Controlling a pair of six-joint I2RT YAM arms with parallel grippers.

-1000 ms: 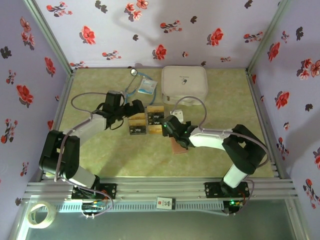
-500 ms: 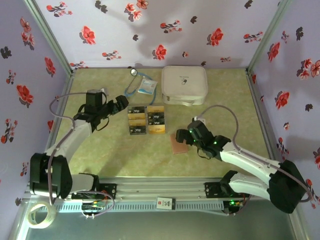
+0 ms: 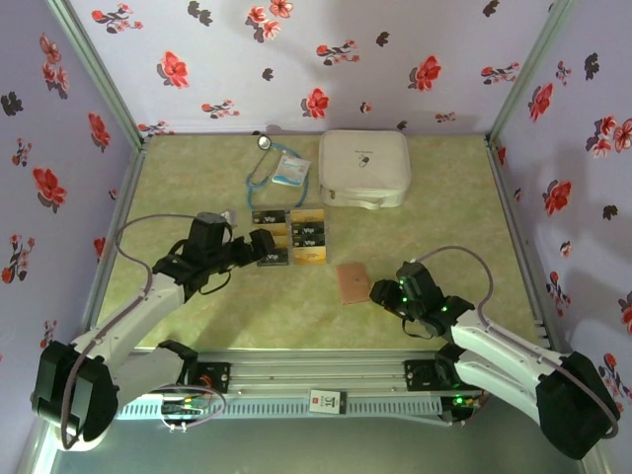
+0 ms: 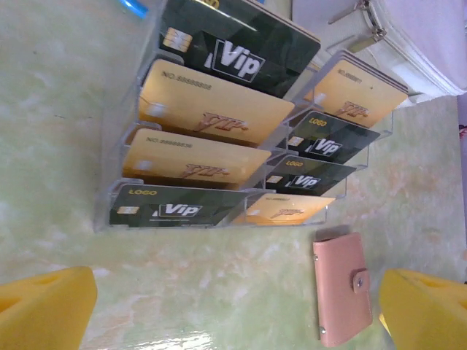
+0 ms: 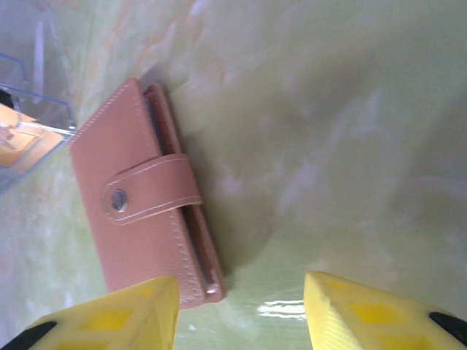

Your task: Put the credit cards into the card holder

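Having backed off, the right gripper (image 5: 241,310) is narrowing empty beside the snapped-shut card holder (image 5: 139,197) — left gripper (image 4: 233,306) gaping wide, credit cards (image 4: 211,124) waiting.

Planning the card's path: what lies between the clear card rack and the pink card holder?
Nothing but bare green tabletop, as the left wrist view shows; the rack and the closed card holder lie apart.

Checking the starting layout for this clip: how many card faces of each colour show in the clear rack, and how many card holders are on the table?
Black card faces: 4
Gold card faces: 4
Card holder: 1
Total: 9
Any cards stacked behind a face cannot be counted.
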